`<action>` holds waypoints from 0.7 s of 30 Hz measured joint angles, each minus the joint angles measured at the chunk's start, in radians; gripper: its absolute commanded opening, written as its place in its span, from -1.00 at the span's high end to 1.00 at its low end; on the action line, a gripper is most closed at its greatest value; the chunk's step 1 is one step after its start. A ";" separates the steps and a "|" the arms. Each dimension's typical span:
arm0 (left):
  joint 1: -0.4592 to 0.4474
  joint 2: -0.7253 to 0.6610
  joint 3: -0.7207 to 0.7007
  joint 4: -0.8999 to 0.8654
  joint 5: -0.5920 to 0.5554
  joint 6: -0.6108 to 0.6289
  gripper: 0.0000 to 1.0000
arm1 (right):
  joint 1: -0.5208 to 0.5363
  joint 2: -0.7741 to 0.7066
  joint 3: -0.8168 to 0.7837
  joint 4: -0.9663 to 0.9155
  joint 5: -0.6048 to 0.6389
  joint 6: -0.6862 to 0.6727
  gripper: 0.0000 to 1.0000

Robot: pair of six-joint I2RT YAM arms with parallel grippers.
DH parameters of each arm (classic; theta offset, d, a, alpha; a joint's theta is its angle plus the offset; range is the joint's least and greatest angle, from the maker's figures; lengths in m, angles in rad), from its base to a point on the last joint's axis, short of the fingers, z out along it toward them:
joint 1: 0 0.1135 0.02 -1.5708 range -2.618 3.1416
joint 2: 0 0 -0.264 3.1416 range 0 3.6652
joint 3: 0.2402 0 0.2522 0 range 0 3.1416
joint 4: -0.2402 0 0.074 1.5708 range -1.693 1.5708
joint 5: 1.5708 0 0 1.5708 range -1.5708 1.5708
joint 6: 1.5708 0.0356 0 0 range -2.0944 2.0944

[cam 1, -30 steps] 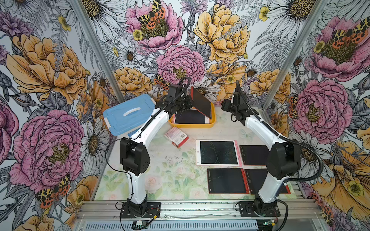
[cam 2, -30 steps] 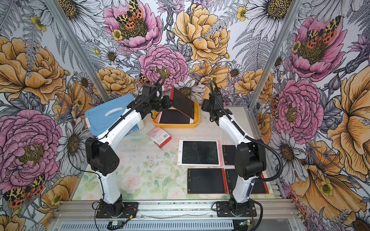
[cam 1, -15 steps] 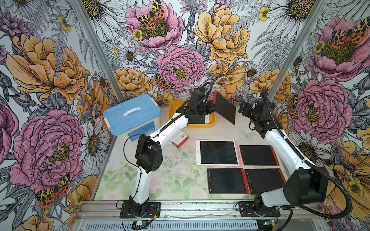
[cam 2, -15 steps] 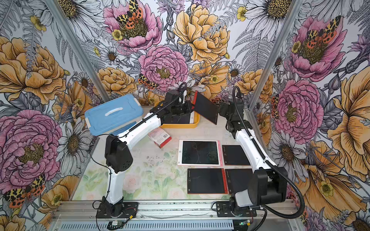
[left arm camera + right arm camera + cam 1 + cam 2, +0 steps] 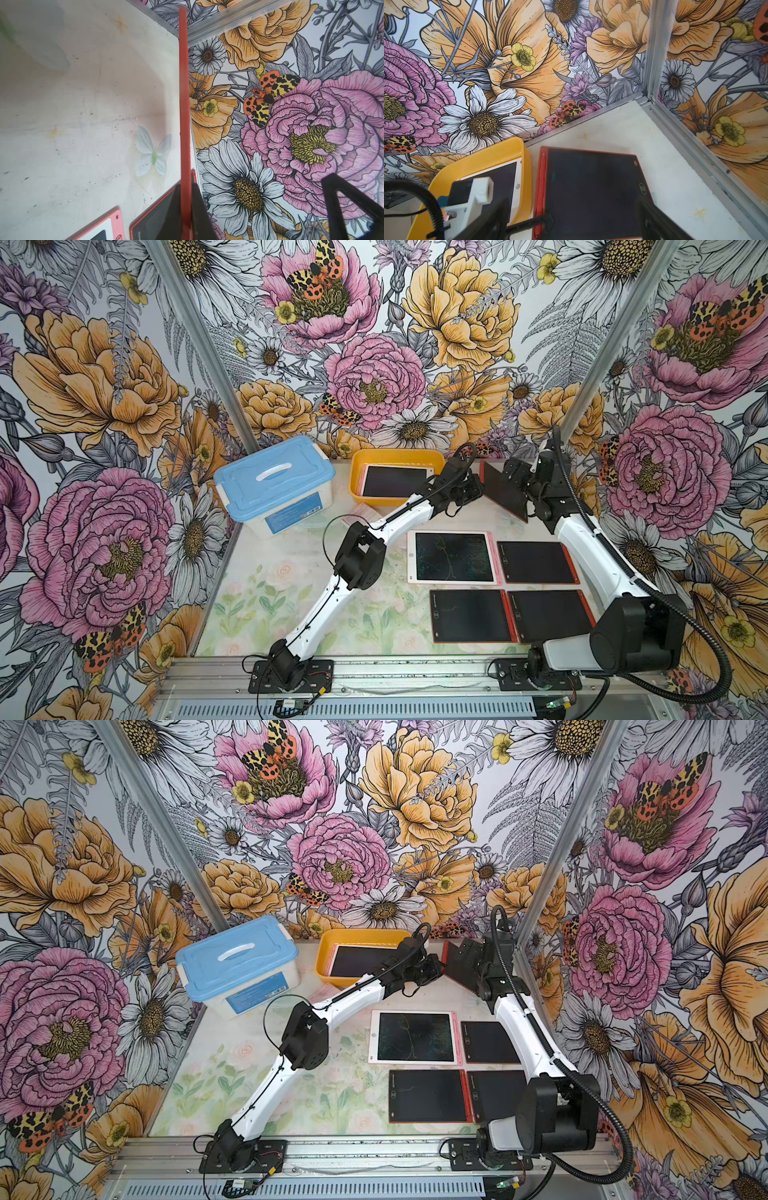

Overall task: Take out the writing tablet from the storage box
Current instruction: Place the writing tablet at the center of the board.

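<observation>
The red writing tablet (image 5: pixel 504 497) was pinched tightly along one edge by the left gripper (image 5: pixel 185 204), just beside the storage box (image 5: pixel 397 454). The right gripper (image 5: pixel 575 220) was spread wide, its jaws facing the flat of the tablet.

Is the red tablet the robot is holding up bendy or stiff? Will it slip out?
Probably stiff: the red tablet shows a straight edge though the left pincer grips just one end. Likely light, since that small pinch seems to carry it. Its smooth plastic might slip or pivot.
</observation>
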 measured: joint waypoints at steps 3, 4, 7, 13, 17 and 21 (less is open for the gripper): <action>-0.016 0.052 0.027 0.043 -0.014 -0.054 1.00 | -0.008 0.000 -0.015 0.017 -0.019 0.004 -0.95; -0.022 0.076 0.050 0.052 -0.018 -0.068 1.00 | -0.009 0.000 -0.020 0.022 -0.022 0.004 -0.95; -0.040 0.145 0.114 0.078 -0.031 -0.111 1.00 | -0.011 0.000 -0.030 0.030 -0.031 0.004 -0.95; -0.081 0.204 0.138 0.095 -0.089 -0.147 1.00 | -0.018 0.000 -0.041 0.038 -0.042 0.004 -0.95; -0.101 0.256 0.205 0.106 -0.121 -0.172 1.00 | -0.018 0.000 -0.042 0.045 -0.048 0.010 -0.95; -0.112 0.289 0.253 0.105 -0.134 -0.183 0.88 | -0.021 0.000 -0.043 0.048 -0.049 0.012 -0.95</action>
